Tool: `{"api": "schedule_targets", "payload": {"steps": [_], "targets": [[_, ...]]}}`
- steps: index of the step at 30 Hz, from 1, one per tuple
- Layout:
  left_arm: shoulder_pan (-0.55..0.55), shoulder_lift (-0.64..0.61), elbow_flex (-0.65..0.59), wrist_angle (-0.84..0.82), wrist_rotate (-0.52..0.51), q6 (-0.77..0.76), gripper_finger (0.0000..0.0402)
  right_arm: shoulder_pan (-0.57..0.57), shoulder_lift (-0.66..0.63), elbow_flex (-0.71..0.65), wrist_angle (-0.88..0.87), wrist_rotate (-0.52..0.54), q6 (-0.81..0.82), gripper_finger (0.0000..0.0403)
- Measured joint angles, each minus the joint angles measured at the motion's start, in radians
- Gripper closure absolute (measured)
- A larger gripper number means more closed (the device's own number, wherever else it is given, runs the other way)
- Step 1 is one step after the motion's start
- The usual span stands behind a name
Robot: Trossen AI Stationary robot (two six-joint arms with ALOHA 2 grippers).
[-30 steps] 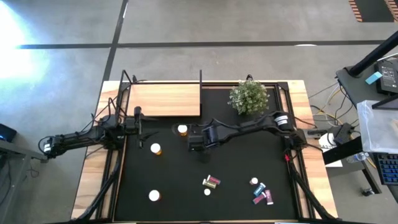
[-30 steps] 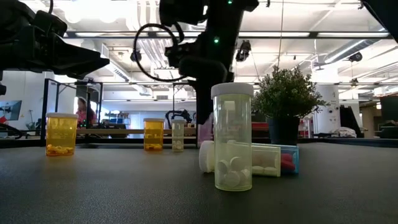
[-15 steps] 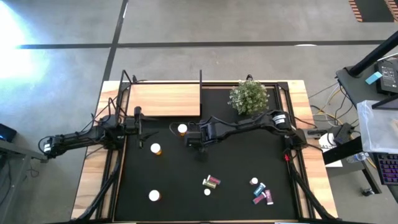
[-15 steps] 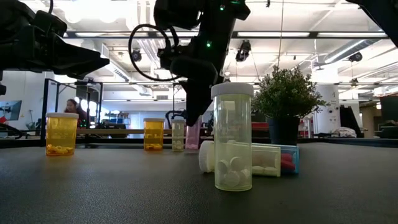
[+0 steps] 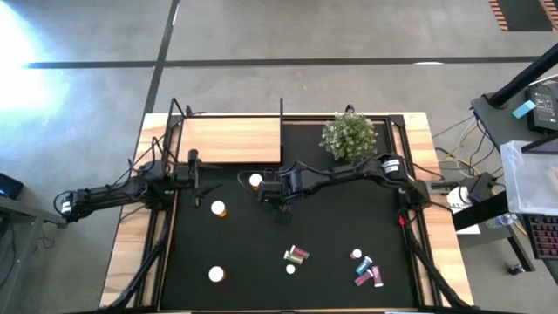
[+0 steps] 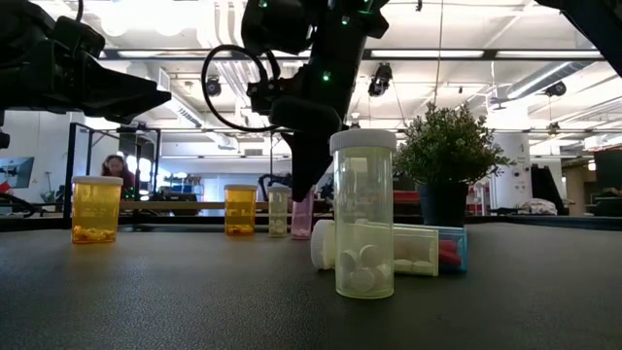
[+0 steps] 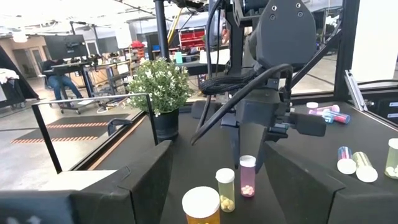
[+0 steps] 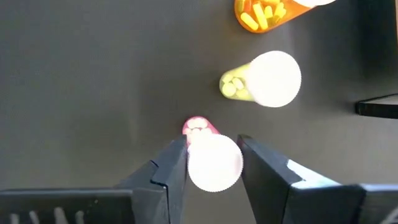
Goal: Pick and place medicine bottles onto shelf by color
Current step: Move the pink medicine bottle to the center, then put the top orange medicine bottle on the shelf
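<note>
- Black mat (image 5: 331, 227) covers the table.
- Right gripper (image 8: 211, 163) straddles the upright pink bottle (image 7: 247, 176) near the shelf (image 5: 230, 139); whether it pinches, cannot tell.
- Left gripper (image 5: 197, 172), fingers spread, waits beside the shelf.

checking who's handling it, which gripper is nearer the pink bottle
Right. The right gripper is directly over the pink bottle, fingers straddling its cap; the left gripper waits off to the side by the shelf.

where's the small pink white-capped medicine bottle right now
The small pink white-capped medicine bottle stands upright on the black mat mid-table, between the right gripper's fingers, beside a yellowish bottle.
</note>
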Motion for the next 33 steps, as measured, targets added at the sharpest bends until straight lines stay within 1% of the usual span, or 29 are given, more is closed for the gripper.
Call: {"api": "schedule_targets", "payload": {"steps": [10,15,19,25,28,33], "targets": [[0.0,0.0,0.0,0.0,0.0,0.0,0.0166,0.0,0.0,-0.003,0.004,0.008,-0.023,0.024],[0.0,0.0,0.0,0.0,0.0,0.0,0.0166,0.0,-0.006,0.0,-0.005,0.009,-0.012,0.0239],[0.0,0.0,0.0,0.0,0.0,0.0,0.0166,0.0,-0.045,0.004,-0.021,0.014,0.007,0.0239],[0.0,0.0,0.0,0.0,0.0,0.0,0.0166,0.003,-0.094,0.005,-0.053,0.069,0.029,0.0238],[0.0,0.0,0.0,0.0,0.0,0.0,0.0166,0.004,-0.111,0.005,-0.031,0.073,-0.028,0.0238],[0.0,0.0,0.0,0.0,0.0,0.0,0.0166,0.019,-0.109,0.005,0.024,0.071,-0.198,0.0239]]}}
